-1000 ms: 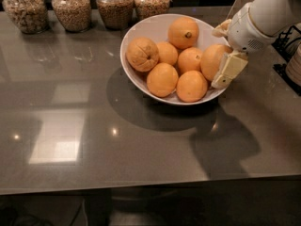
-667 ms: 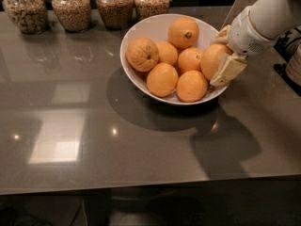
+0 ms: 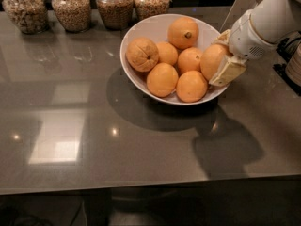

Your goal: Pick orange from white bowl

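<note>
The gripper's fingers have closed in on the orange over the last second. We see the gripper (image 3: 218, 60) still at the 3 o'clock edge of the white bowl (image 3: 143, 28), its two pale fingers (image 3: 227, 72) closed on either side of the orange (image 3: 208, 60), one above and one below. The orange still sits low against the bowl's right wall, touching its neighbours, so we judge the grasp made but the lift not yet begun. The next move should be straight up, so the other fruit is not disturbed. The wrinkled orange (image 3: 142, 54) lies at 9 o'clock in the bowl and the one with the dark stem spot (image 3: 183, 32) at 12 o'clock. The bowl rests on a glossy grey table (image 3: 141, 149) that reflects ceiling lights. Four glass jars (image 3: 70, 7) of dry goods line the table's far edge, from 10 to 12 o'clock.
</note>
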Tool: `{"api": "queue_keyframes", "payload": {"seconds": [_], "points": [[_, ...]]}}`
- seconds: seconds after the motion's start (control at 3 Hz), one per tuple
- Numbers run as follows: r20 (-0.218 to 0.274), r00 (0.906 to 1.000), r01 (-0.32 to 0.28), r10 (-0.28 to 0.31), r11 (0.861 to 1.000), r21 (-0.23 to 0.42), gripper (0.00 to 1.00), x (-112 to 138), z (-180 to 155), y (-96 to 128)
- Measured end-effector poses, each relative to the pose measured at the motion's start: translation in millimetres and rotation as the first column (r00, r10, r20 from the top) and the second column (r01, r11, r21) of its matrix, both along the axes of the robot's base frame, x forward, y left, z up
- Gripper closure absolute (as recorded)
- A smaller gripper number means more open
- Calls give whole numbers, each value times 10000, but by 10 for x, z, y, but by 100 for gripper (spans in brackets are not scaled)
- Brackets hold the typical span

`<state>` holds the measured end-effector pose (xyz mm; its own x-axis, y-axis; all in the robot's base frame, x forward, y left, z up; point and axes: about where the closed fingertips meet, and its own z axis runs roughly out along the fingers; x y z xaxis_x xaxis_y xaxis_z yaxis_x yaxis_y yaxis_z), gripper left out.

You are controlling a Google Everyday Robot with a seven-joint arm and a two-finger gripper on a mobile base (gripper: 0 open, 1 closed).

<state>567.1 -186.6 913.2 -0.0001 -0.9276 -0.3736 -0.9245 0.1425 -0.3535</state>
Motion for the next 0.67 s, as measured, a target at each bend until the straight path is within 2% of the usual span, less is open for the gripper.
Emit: {"api": "queue_keyframes", "payload": {"seconds": [0.33,0.67], "points": [[130,9997,-188,185,9996,232,100,-27,85,44],[335,9983,-510,486,9959,747,100,-75,281,95]]}}
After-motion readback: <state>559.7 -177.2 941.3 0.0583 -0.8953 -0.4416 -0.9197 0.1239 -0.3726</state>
